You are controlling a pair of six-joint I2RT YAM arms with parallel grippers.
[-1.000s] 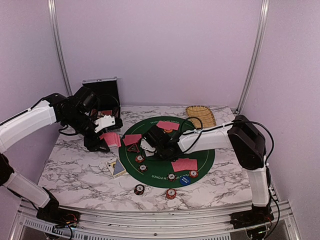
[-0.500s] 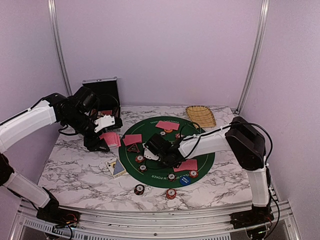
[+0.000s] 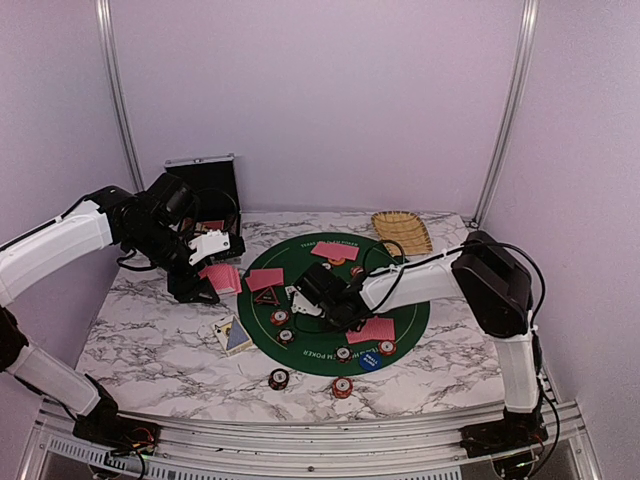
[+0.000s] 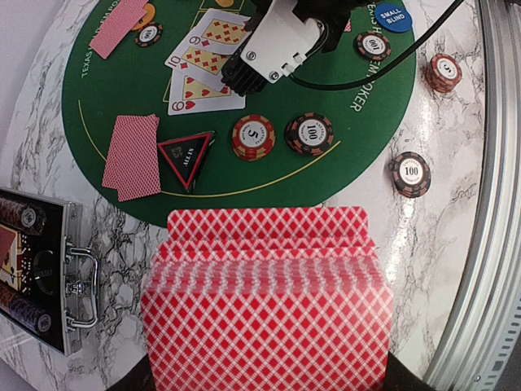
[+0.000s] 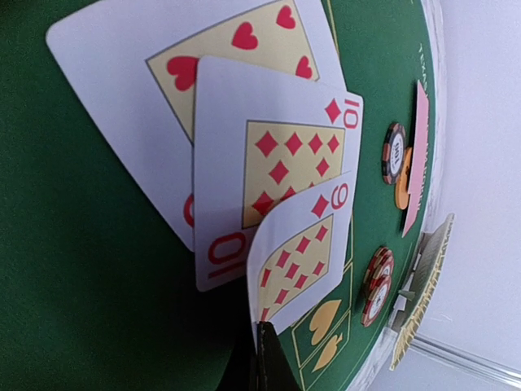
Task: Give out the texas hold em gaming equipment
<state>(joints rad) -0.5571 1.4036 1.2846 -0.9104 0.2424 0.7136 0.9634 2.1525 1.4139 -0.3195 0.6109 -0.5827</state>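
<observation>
The left claw (image 3: 203,284) is clamped on a deck of red-backed cards (image 4: 269,309), fanned slightly and held over the near-left part of the marble surface (image 4: 444,244), just off the rim of the green mat (image 4: 122,98); the right claw (image 5: 262,362) is closed low over the mat's middle, and from its wrist view it seems to pinch the lifted corner of the nine of diamonds (image 5: 303,244), though the contact itself is hard to make out.

That nine curls up off the mat, overlapping a ten of diamonds (image 5: 289,159), which in turn overlaps a hearts card (image 5: 212,57); all three lie face up.

On the mat near them sit a black triangular marker (image 4: 187,156), a chip marked 5 (image 4: 253,136) and a chip marked 100 (image 4: 309,133), the two chips just beside each other; a face-down pair (image 4: 133,156) lies just behind the marker; a blue button (image 4: 389,15) sits near the mat's edge.

Two more chips (image 4: 409,173) (image 4: 444,72) rest on bare marble close to the front rail; the silver case (image 4: 37,277) stands at the far-left corner, the woven tray (image 3: 402,231) at the far right.
</observation>
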